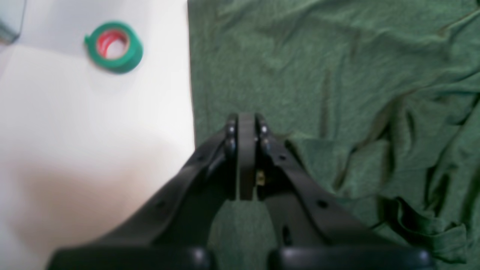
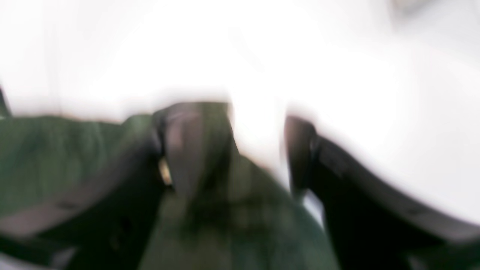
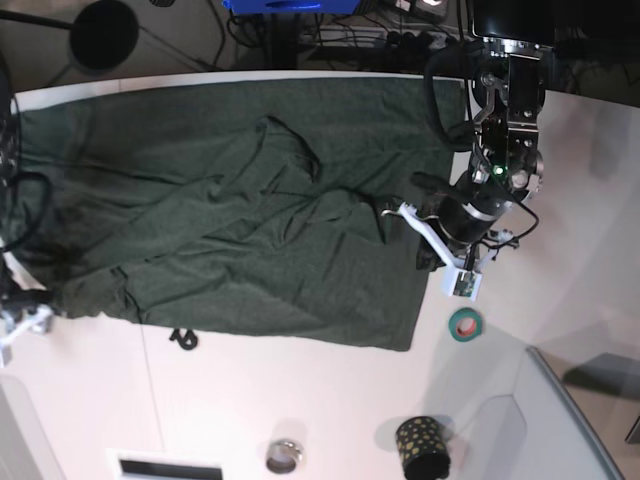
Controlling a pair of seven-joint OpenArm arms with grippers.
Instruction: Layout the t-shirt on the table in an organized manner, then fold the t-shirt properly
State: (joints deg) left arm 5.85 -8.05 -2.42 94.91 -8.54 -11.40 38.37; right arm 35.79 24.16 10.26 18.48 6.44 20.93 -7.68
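The shirt (image 3: 230,210) is being spread out flat on the white desk (image 3: 300,410); no fold has been made yet. It lies across the far and middle part of the desk, mostly open, but it is bunched and wrinkled in the middle and at its left end. The wrinkles will likely need to be pulled out next, so an edge must be pinched and drawn sideways.

The left gripper (image 1: 246,127) is seen over the right edge of the shirt. Its jaws are pressed together, and no cloth can be seen pinched between them. Whether the cloth below is touched cannot be told.

The right gripper (image 2: 258,150) is at the left end of the shirt. Its picture is very blurry. Its jaws are spread apart, with green cloth lying under and beside them, and nothing looks held.

A roll of green tape (image 1: 114,47) lies on the desk just right of the shirt.
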